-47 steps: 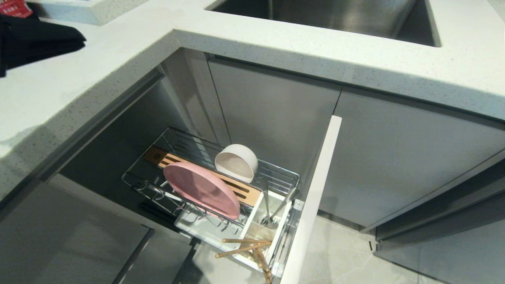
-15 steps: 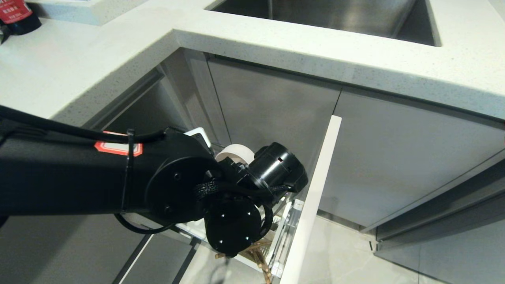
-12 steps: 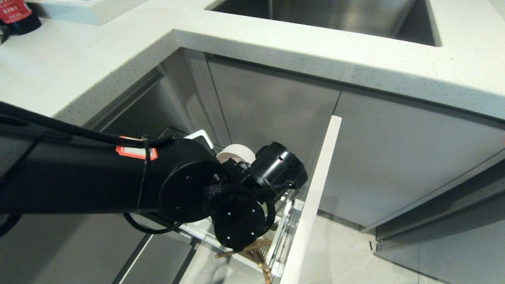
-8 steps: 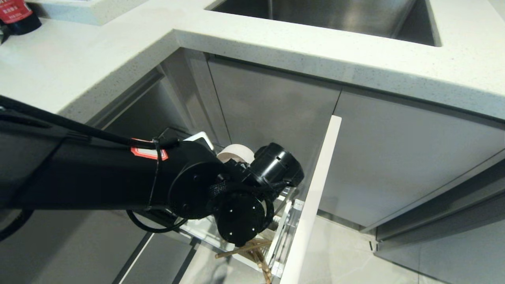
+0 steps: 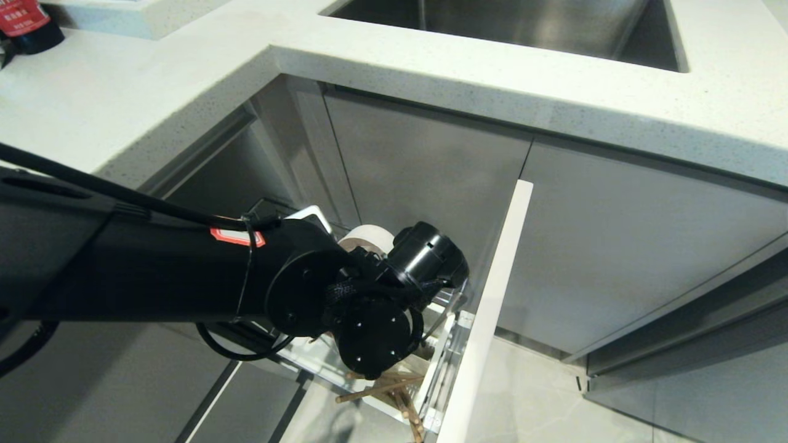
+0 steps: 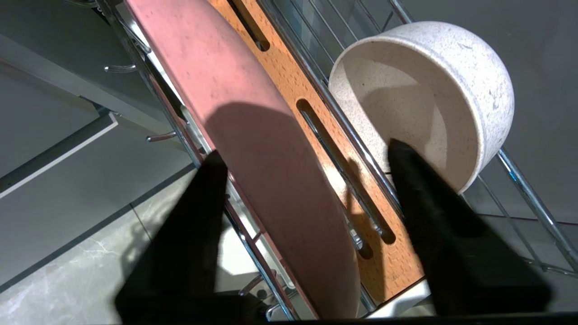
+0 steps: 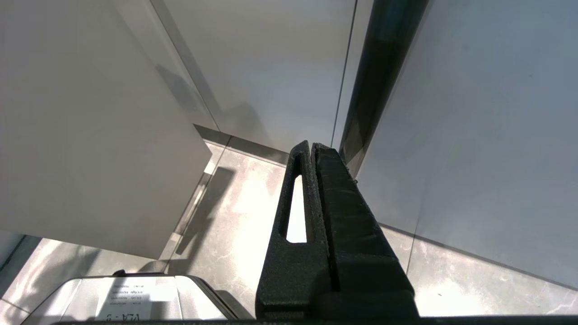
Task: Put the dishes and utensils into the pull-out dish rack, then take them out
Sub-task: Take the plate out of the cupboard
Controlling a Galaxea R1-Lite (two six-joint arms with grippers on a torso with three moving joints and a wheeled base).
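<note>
While the left gripper (image 6: 307, 158) hung over the pull-out dish rack (image 6: 343, 131), its two black fingers (image 6: 433, 203) stood apart on either side of the pale-pink plate (image 6: 253, 135), one on the floor side of the rack, the other across the slotted wooden strip (image 6: 293, 85) with its tip just in front of the white bowl (image 6: 429, 90). No contact with the plate showed; the fingers were spread, clamped on nothing.

The relation that matters was this: the plate stood on edge in the prongs, and in the left wrist view its rim ran from about eleven o'clock to five o'clock straight through the gap between the fingers. So the fingers faced the plate's two flat sides, and closing them would, I judge, pinch it across its thickness. The far finger sat very near the bowl's lip, which a closing or lifting move could nudge.

The plate looked flat, matte and faintly speckled, half in the gripper's shadow. The bowl lay tipped on its side against the wires, pale and speckled, its opening turned toward the plate.

In the head view the left arm (image 5: 184, 277) covered most of the rack; the wooden chopsticks (image 5: 381, 387) stuck out below it at about six o'clock. The right gripper (image 7: 311, 149) was parked by the cabinet fronts with its fingers pressed together, far from the rack, so the left one was plainly the nearer.
</note>
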